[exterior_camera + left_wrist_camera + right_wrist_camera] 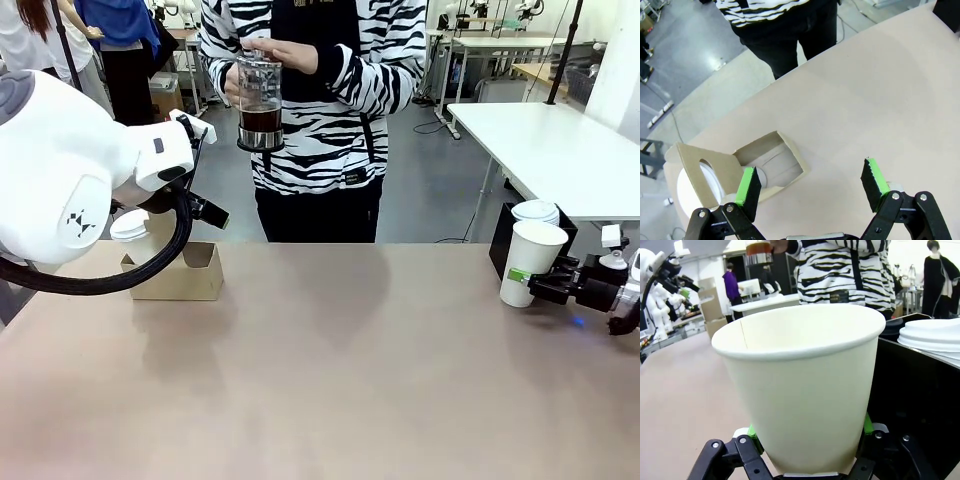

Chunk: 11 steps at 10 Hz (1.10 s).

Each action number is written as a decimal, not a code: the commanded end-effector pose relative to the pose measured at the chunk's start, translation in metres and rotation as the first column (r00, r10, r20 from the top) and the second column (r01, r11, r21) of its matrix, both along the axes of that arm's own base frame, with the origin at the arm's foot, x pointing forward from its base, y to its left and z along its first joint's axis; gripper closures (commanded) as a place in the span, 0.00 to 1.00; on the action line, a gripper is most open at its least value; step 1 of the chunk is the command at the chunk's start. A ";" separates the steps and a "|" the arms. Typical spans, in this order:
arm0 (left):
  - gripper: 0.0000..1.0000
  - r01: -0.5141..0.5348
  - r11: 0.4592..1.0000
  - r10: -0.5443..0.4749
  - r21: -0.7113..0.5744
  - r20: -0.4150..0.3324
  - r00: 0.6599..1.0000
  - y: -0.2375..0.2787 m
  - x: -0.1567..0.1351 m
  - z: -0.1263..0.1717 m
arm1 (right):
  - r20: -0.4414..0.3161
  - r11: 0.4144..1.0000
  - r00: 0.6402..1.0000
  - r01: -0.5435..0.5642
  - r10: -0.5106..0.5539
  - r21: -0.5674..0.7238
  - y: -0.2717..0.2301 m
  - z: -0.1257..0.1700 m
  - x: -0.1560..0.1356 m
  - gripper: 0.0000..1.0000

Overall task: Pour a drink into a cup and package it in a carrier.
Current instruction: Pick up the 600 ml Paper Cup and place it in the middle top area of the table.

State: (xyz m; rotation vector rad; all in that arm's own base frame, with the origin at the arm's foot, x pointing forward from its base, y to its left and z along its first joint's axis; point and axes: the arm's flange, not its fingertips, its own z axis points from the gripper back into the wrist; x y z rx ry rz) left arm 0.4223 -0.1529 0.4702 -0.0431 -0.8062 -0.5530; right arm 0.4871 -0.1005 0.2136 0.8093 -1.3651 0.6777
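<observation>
My right gripper (535, 285) is clamped on an unlidded white paper cup (530, 262) at the right side of the table (320, 370), just beside a black box (498, 245) stacked with white lids (536, 211). That makes two cups: a lidded cup (130, 228) sits in one pocket of the single brown carrier (195, 278) at the left. My left wrist view looks into the other pocket, which is bare cardboard. My left gripper (812, 187) hangs open above it. The person holds one glass jug (260, 90) with the dark drink (261, 120) filling its lower part.
</observation>
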 end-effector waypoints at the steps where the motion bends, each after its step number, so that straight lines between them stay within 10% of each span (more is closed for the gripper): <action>1: 0.00 -0.001 1.000 0.001 -0.002 0.001 1.000 0.001 0.000 0.001 | 0.002 1.000 1.000 -0.003 0.003 0.001 0.001 0.000 0.000 0.20; 11: 0.00 -0.001 1.000 0.001 -0.002 0.001 1.000 0.001 0.000 0.001 | -0.004 1.000 1.000 0.027 -0.027 -0.004 0.166 0.081 0.052 0.19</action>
